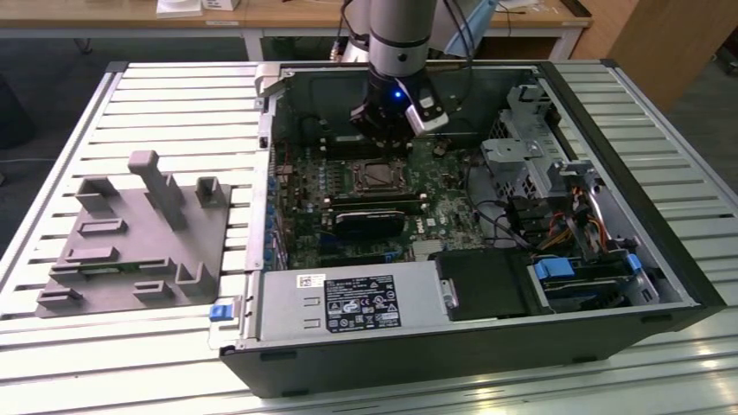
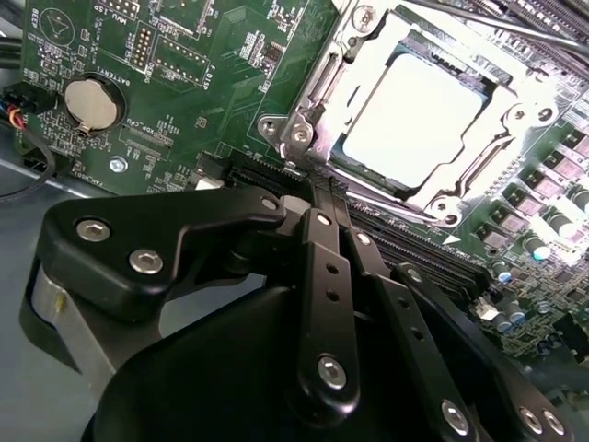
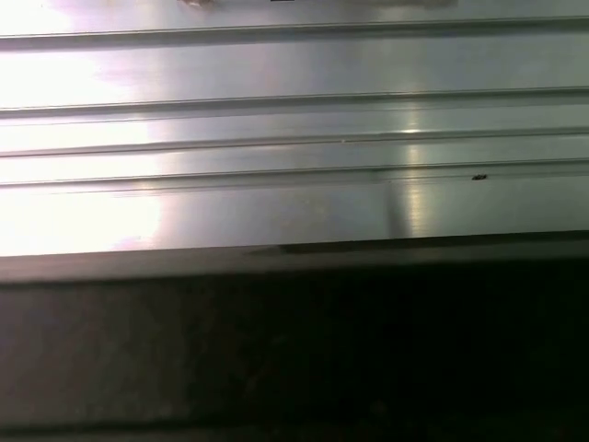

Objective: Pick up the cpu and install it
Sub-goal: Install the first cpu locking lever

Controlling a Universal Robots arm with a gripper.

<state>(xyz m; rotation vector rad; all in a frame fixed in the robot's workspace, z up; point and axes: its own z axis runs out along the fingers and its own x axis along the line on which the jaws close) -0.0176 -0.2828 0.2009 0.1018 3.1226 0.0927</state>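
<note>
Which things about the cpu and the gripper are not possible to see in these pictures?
- Fingers: in the second wrist view their tips are hidden behind the gripper linkage, so open or shut is unclear.
- cpu: glare washes out its top in the second wrist view; whether it is fully seated is unclear.
- Socket: in the exterior view, too small to check the chip.

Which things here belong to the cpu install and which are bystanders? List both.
Job:
cpu, lying in the socket
claw, above the motherboard

Bystanders:
grey fixture
memory sticks
coin battery
power supply
</note>
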